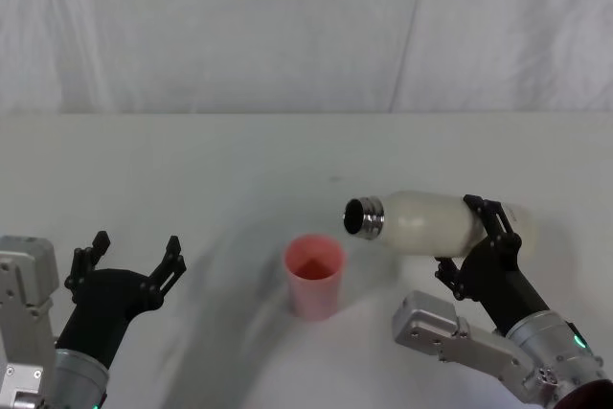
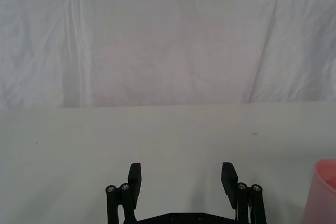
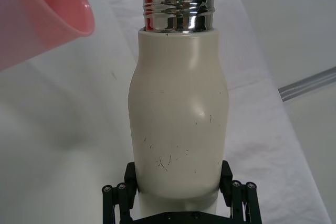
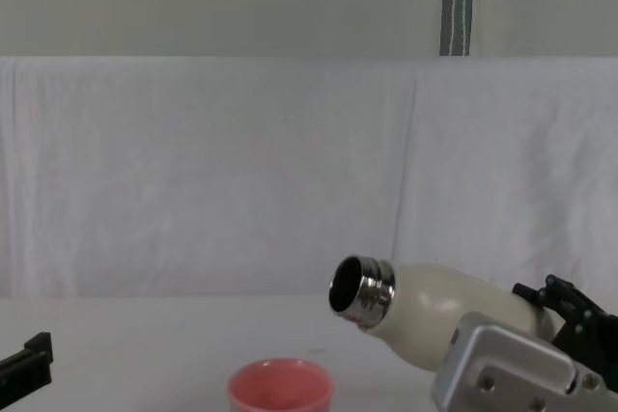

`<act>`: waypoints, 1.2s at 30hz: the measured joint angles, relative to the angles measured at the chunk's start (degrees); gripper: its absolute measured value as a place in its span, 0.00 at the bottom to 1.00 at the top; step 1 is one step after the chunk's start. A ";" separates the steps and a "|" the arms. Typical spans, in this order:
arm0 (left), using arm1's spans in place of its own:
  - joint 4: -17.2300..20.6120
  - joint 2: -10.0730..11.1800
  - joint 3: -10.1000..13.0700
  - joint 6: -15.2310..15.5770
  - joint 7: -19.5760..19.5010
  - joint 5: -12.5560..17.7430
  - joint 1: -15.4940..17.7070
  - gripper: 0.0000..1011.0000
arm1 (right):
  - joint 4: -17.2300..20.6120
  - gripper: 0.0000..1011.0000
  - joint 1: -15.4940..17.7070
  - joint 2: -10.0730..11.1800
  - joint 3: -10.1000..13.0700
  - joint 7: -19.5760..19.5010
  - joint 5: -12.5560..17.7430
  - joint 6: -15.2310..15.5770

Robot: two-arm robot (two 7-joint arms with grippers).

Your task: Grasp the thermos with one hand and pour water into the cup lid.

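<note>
Right hand [image 1: 482, 237] clenched the thermos [image 1: 426, 223], tilted near-horizontal above the counter [image 1: 239, 170], neck beside the cup lid [image 1: 314, 276]. Chest view showed the steel mouth raised above the cup. Left hand [image 1: 134, 256] rested released, left of cup.

My desk [image 1: 192, 170] is covered in a plain white cloth, running back to a white draped backdrop [image 1: 287, 26]; the pink cup lid [image 1: 314, 276] stands upright on it, near the front, alone on the cloth.
</note>
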State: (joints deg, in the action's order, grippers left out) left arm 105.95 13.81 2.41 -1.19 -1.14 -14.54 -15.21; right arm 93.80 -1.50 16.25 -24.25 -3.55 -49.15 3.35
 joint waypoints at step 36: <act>0.00 0.00 0.00 0.00 0.00 0.00 0.00 0.99 | 1.59 0.94 -4.68 3.01 -4.10 3.94 -5.25 2.16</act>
State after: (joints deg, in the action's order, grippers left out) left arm 105.95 13.81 2.41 -1.19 -1.14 -14.55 -15.21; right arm 95.39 -6.18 19.26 -28.34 0.39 -54.40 5.51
